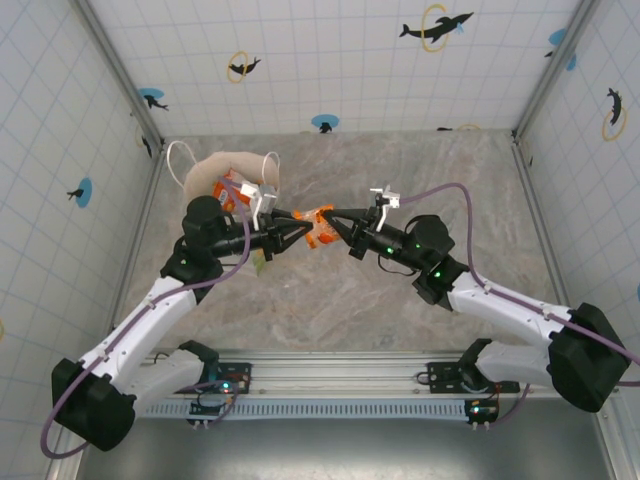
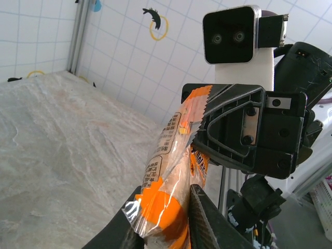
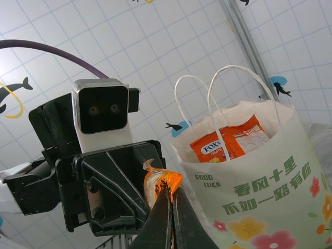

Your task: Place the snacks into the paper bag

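Mid-air handover: orange snack packet [image 1: 322,236] pinched in right gripper [image 1: 335,222], left gripper [image 1: 300,228] still closing on it. Next, probably: right-side release, then off to the paper bag [image 1: 215,165].

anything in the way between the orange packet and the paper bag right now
No loose object. The orange packet is pinched by the right end effector and the left end effector is still closing on it. In the top view the left arm's own wrist lies between it and the paper bag.
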Controlling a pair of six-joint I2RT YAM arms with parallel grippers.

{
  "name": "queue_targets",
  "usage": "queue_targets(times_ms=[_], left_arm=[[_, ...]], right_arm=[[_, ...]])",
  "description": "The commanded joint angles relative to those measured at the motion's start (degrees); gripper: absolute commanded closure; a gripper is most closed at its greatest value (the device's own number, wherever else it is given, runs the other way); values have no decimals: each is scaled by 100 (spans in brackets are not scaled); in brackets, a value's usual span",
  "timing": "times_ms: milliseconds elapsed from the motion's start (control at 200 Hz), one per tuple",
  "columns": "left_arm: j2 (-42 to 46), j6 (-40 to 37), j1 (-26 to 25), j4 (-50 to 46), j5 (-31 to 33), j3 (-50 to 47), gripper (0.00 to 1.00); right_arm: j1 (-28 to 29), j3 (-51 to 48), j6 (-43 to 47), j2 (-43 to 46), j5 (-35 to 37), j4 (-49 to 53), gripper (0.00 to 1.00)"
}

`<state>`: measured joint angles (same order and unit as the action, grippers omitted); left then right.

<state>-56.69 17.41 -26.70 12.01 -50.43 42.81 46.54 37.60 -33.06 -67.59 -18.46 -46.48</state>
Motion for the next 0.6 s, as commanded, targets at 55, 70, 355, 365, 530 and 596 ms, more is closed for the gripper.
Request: queue_targets(times_ms=[55, 70, 355, 365, 530, 596], left_arm=[[35, -80, -36, -124, -169, 245, 78], [39, -100, -33, -148, -156, 264, 78], [101, -468, -37, -679, 411, 473, 98], [108, -482, -37, -686, 425, 478, 98], [278, -522, -37, -820, 967, 563, 100], [379, -477, -35, -918, 1435, 641, 100]], right_arm=[[52, 212, 176, 23, 97, -230, 97], [56, 212, 177, 21, 102, -230, 97], [83, 135, 273, 109, 361, -177, 96], [83, 134, 278, 109, 372, -177, 95], [87, 108, 348, 191, 698, -11, 58], [86, 41, 472, 321, 919, 88, 52]])
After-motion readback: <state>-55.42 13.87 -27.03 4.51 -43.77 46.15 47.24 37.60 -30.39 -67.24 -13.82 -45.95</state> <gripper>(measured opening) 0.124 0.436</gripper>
